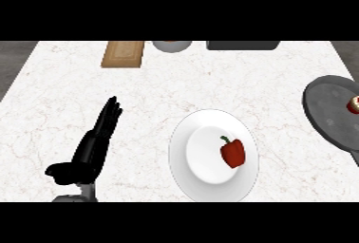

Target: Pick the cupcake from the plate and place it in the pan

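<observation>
Head view: white marbled tabletop (161, 90) with faint reddish veining. Near centre, a smooth white round plate (193, 142) carries a glossy red bell pepper (233, 153) with a green stem. At the right edge, a dark grey round pan (329, 111), matte and speckled, holds the cupcake (354, 105), cut off by the frame. Far edge: tan wooden board (124, 53), grey round vessel (172, 45), dark rectangular object (243, 45). No writing legible. Left hand (95, 142), black, rests released at near left, fingers straight, pointing away. Right hand not visible.
</observation>
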### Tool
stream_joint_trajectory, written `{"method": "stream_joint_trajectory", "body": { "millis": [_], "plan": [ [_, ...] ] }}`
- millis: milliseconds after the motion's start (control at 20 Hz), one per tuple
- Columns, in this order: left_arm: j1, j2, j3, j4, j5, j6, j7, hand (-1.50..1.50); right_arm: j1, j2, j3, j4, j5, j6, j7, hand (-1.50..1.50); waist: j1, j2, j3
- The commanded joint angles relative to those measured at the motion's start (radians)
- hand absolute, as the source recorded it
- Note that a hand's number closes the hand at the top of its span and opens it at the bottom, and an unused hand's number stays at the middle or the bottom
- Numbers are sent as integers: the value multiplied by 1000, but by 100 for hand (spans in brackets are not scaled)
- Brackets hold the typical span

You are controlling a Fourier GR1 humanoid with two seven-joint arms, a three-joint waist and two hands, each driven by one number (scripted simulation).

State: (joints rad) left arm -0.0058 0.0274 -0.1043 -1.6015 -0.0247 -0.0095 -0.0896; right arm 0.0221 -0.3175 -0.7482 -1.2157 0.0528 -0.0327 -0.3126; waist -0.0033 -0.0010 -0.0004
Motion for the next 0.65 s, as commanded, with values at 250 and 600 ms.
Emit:
{"method": "stream_joint_trajectory", "body": {
  "millis": [250, 600],
  "plan": [
    [15, 8, 10, -14, 7, -7, -19, 0, 59, 11, 56, -108, 11, -56, 85, -150, 3, 0, 0],
    [23, -26, -32, -8, -27, 20, -3, 0, 64, -8, 69, -103, 90, -137, 57, -150, 3, 1, 0]
  ]
}}
